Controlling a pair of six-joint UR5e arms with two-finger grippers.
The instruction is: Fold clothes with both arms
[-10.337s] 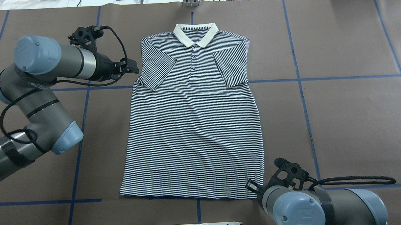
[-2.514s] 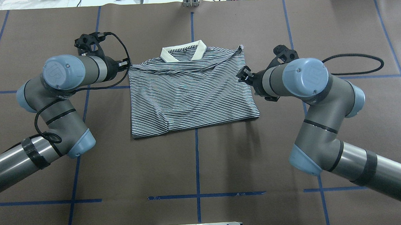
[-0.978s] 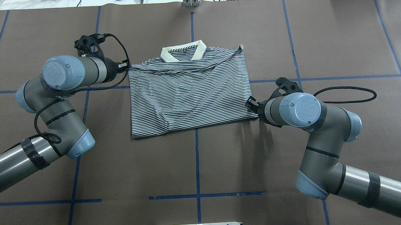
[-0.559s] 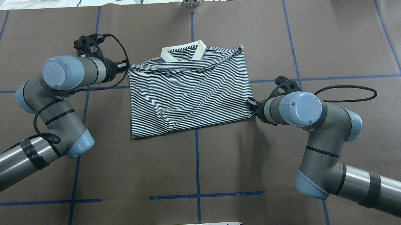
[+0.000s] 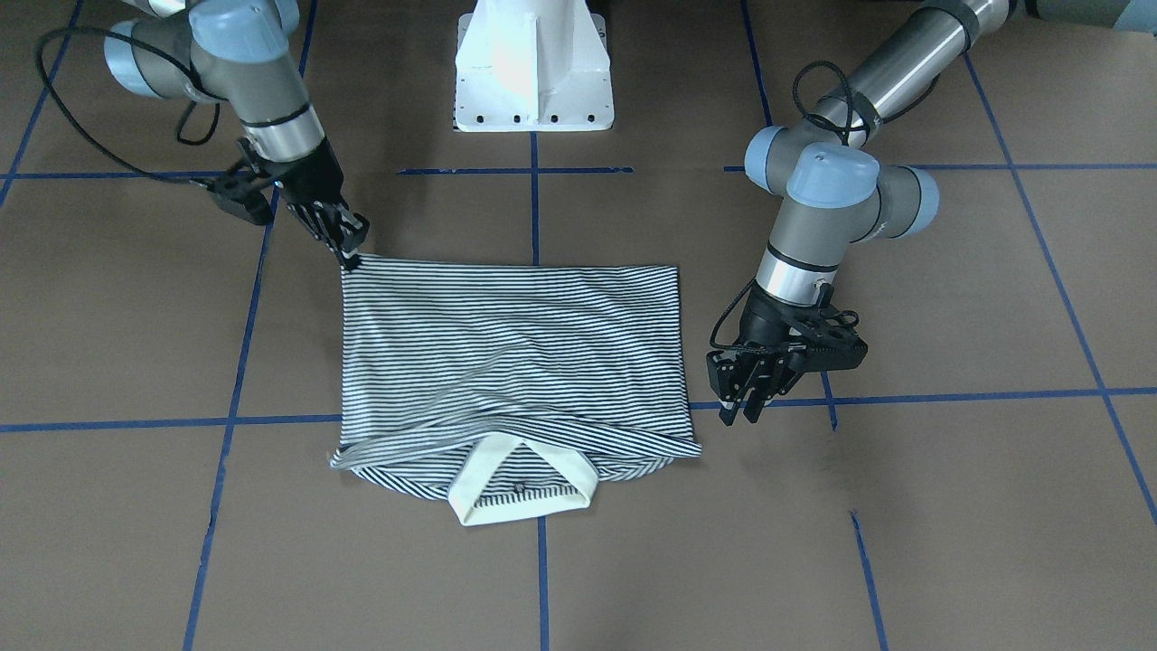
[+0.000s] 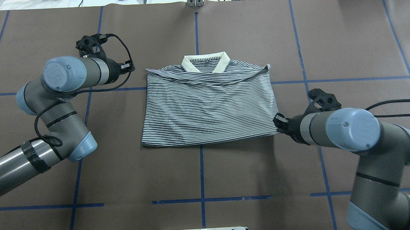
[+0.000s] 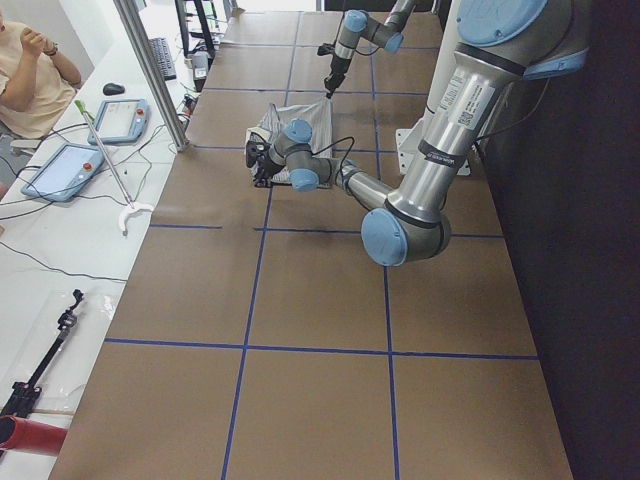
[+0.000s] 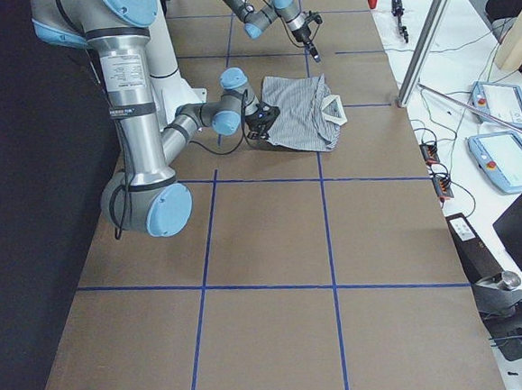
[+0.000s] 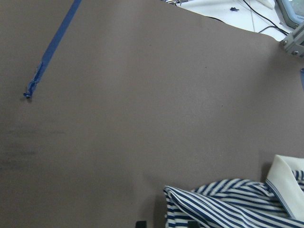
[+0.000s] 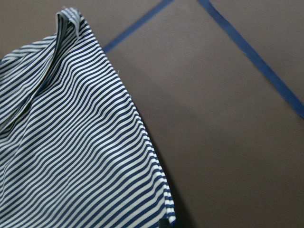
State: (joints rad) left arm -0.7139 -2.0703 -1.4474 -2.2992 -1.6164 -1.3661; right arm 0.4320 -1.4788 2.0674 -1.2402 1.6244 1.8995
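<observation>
The striped polo shirt [image 6: 208, 108] lies folded in half on the brown table, its cream collar [image 6: 206, 61] at the far edge. My right gripper [image 6: 278, 120] is shut on the shirt's near right corner; in the front view the right gripper [image 5: 351, 256] pinches that corner, and the right wrist view shows the striped cloth [image 10: 71, 142] running down to a fingertip. My left gripper [image 6: 131, 66] hovers a short gap left of the far left corner. In the left wrist view its fingertips stand apart, open, with the shirt corner [image 9: 228, 204] just ahead of them.
The white pedestal base [image 5: 533, 63] stands at the robot's side of the table. Blue tape lines [image 6: 201, 170] grid the brown surface. A person [image 7: 30, 70], tablets [image 7: 60, 170] and a metal post [image 7: 150, 70] are at the side bench beyond the far edge.
My right gripper has pulled the shirt's near right corner to the right, and the whole folded shirt slid right. The left arm stayed put, so the shirt corner has left it.
</observation>
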